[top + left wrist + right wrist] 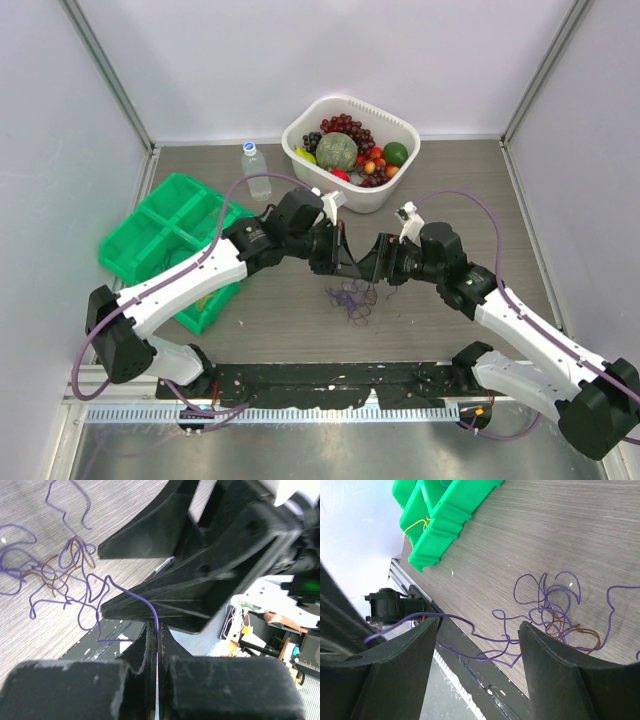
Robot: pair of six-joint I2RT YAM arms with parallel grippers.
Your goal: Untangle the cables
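Left claw (pixel 158 632) was clamped shut on a purple cable (pixel 131 594); right claw (pixel 479 630) gaped wide, empty, astride that strand. Cables (pixel 352 298) lay bunched on the table (pixel 275 315), at six o'clock from the claws. Pulling might tighten the knot.

The bench (pixel 450 180) is matt grey wood-grain laminate, the cables (pixel 352 298) thin smooth plastic-coated wire, the green tray (pixel 150 240) and white basket (pixel 350 101) glossy plastic, the bottle (pixel 256 170) clear plastic, and the jaws matt black plastic with rough, scuffed edges.
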